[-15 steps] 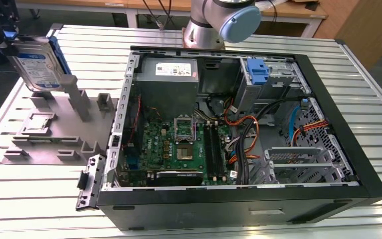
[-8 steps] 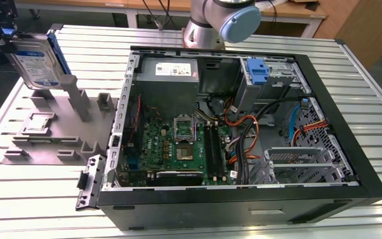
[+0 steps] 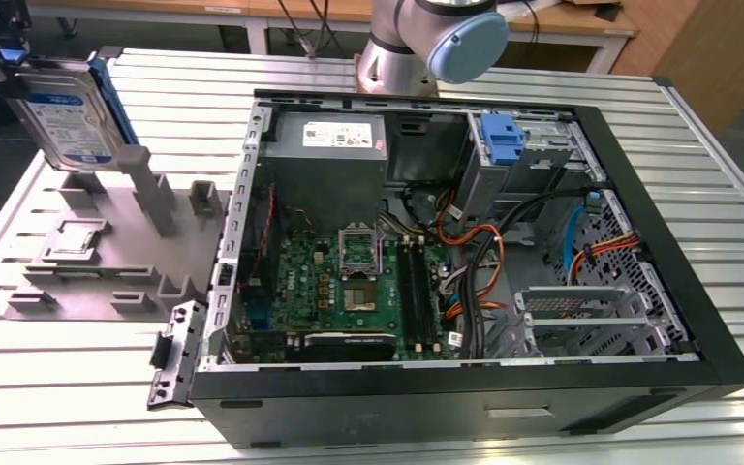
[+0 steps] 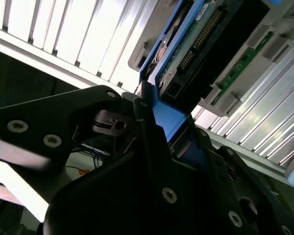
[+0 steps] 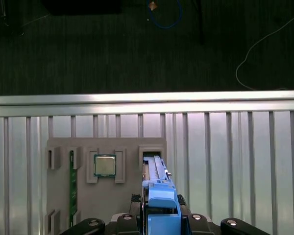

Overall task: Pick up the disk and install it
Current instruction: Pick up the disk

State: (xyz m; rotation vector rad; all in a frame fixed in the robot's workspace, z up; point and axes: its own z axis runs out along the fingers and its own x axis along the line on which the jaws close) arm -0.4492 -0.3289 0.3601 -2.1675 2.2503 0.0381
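The disk, silver-grey with a white-and-blue label and a blue carrier frame, stands on edge at the exterior view's far left, above the tall posts of the grey fixture. My gripper is shut on its upper end. In the second wrist view the black fingers clamp the blue frame, and the disk's green circuit board faces the camera. In the first wrist view the blue frame runs down to the fixture's slot. I cannot tell whether its lower edge still sits in the slot.
The open computer case lies on the slatted metal table, with the motherboard, power-supply box and a drive cage with a blue bracket. The fixture also holds a processor chip and a memory stick. The arm's base stands behind the case.
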